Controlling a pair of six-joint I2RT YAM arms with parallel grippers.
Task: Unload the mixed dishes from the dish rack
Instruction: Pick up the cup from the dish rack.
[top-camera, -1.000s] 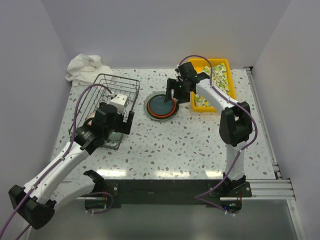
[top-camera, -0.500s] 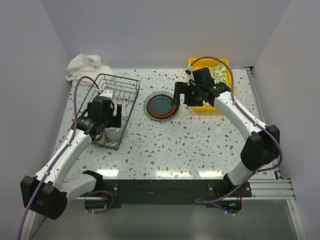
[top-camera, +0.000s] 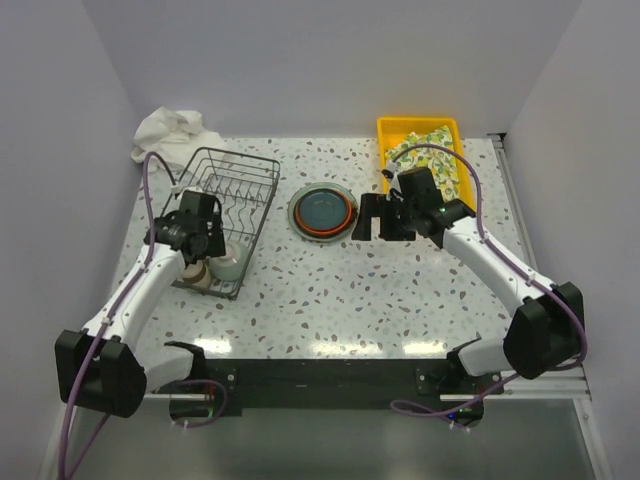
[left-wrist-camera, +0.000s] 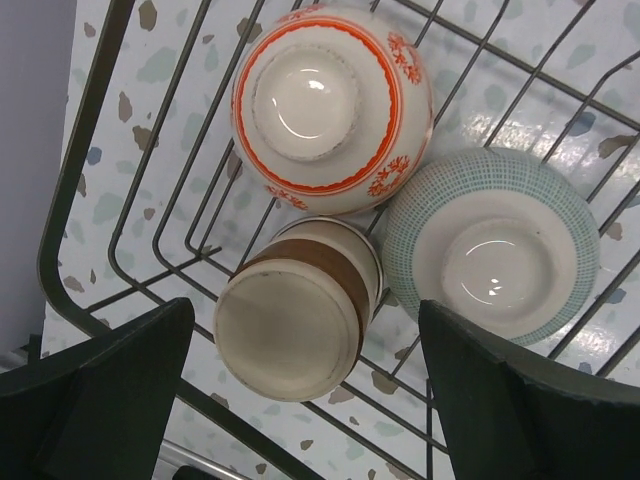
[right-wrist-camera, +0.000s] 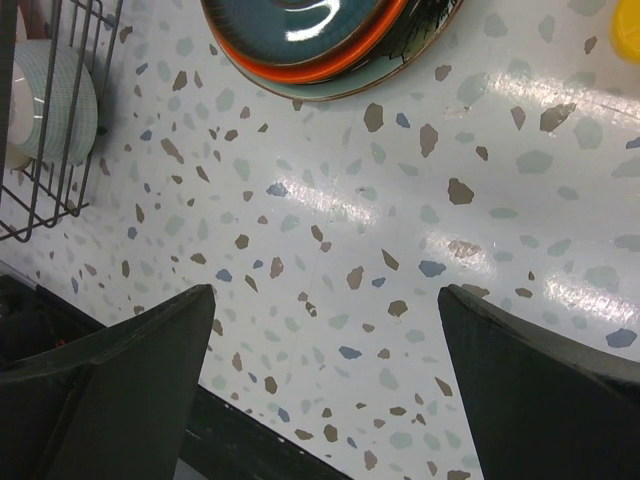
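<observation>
- left fingers (left-wrist-camera: 100, 400) are held spread over a brown-banded cup (left-wrist-camera: 295, 320) inside the dish rack (top-camera: 245, 185).
- right fingers (right-wrist-camera: 100, 380) are held spread right of the rack, past the stacked plates (top-camera: 322, 211).

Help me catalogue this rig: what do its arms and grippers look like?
The left arm and right arm have white links, black joints, a looping purple cable each. The left gripper and right gripper are black, two broad fingers apiece.

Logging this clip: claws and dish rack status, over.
Both claws open, empty. Left claw above red bowl, blue bowl, cup in dish rack. Right claw over table beside plate stack. Nothing blocking.
</observation>
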